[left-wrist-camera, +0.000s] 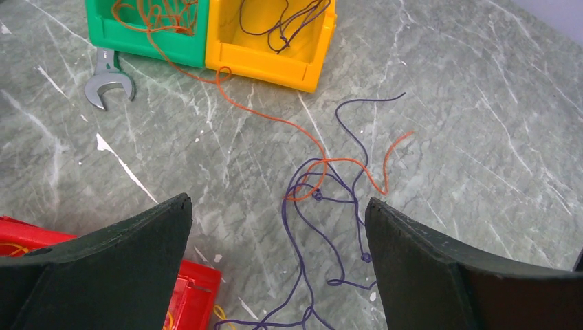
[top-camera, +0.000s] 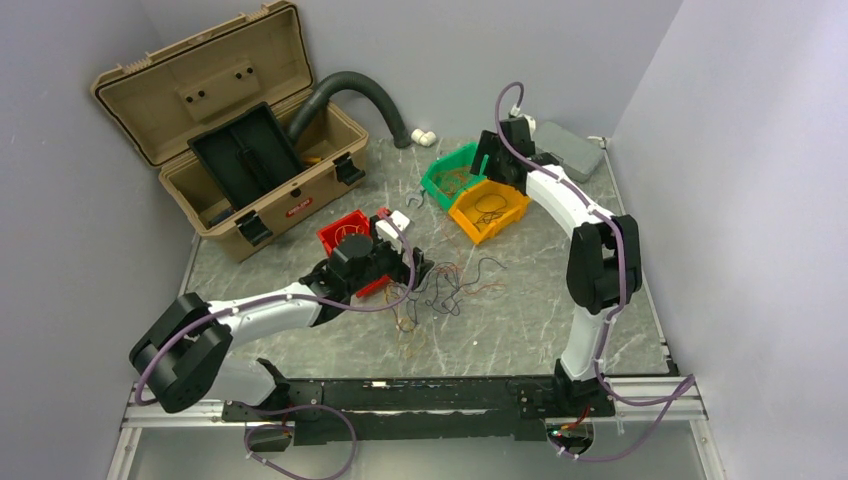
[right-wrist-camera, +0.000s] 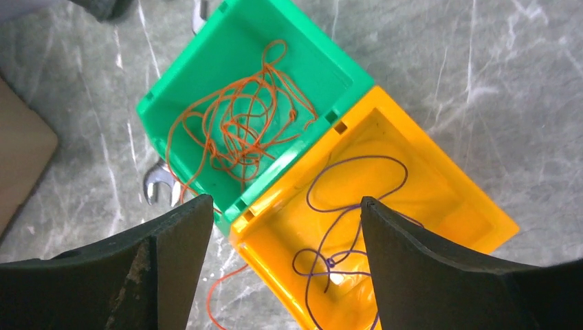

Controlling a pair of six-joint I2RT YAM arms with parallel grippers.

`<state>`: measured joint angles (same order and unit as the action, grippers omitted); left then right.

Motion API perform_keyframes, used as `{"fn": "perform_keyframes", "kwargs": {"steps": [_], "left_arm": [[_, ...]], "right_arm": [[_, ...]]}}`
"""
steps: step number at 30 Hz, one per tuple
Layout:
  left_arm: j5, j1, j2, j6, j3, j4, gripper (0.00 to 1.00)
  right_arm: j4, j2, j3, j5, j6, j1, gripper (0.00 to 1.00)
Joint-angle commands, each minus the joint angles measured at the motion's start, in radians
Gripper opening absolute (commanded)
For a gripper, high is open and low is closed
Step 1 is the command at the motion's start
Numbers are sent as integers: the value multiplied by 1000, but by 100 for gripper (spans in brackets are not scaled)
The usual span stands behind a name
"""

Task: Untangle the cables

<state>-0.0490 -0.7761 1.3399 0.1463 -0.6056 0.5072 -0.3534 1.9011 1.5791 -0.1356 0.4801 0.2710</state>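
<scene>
Several thin purple and orange cables lie knotted on the grey marbled table under the left gripper, jaws spread. One orange strand runs into the green plastic bin; pulling the knot could drag sorted wire out. The right gripper is spread too, empty.

A tan toolbox stands open on the bench, a dark hose coming out of it. A green bin touches a yellow bin (wrench beside the green).

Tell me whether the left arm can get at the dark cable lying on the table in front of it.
Probably yes: the left gripper hangs open over the dark cable, nothing between them. An orange cable crosses it and may come along.
</scene>
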Motion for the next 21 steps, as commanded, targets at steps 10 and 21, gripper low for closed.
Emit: {"fn": "perform_keyframes", "kwargs": {"steps": [10,21], "left_arm": [[46,-3,-67,-1,-13,18,99],[110,9,-88,27,4,14,99]], "right_arm": [[-35,27,58,33,-40,34,81],[2,-73,-228,-57,13,39,60]]}}
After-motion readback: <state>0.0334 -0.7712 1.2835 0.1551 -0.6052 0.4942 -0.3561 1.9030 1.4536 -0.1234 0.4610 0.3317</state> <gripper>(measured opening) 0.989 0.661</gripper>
